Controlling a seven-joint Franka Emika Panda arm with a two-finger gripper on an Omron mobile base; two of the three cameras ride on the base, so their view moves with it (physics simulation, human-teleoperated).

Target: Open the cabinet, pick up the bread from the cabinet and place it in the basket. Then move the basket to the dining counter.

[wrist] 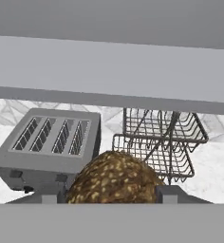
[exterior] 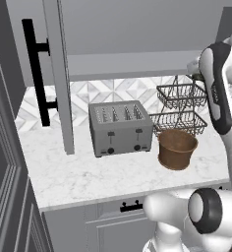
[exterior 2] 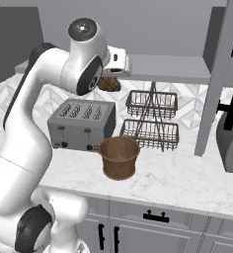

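From the hand's own camera the hand [wrist: 111, 192] grips the seeded bread [wrist: 113, 180]; the right view adds the basket [exterior 2: 119, 156] waiting below on the bench [exterior 2: 177, 180]

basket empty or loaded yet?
Empty: the basket shows only its bare brown inside; the bread sits in the tool above the counter.

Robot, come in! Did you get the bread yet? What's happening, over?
Claw shut on the bread, up by the cabinet shelf. Basket waiting below on the worktop. Toaster and wire rack close beside it.
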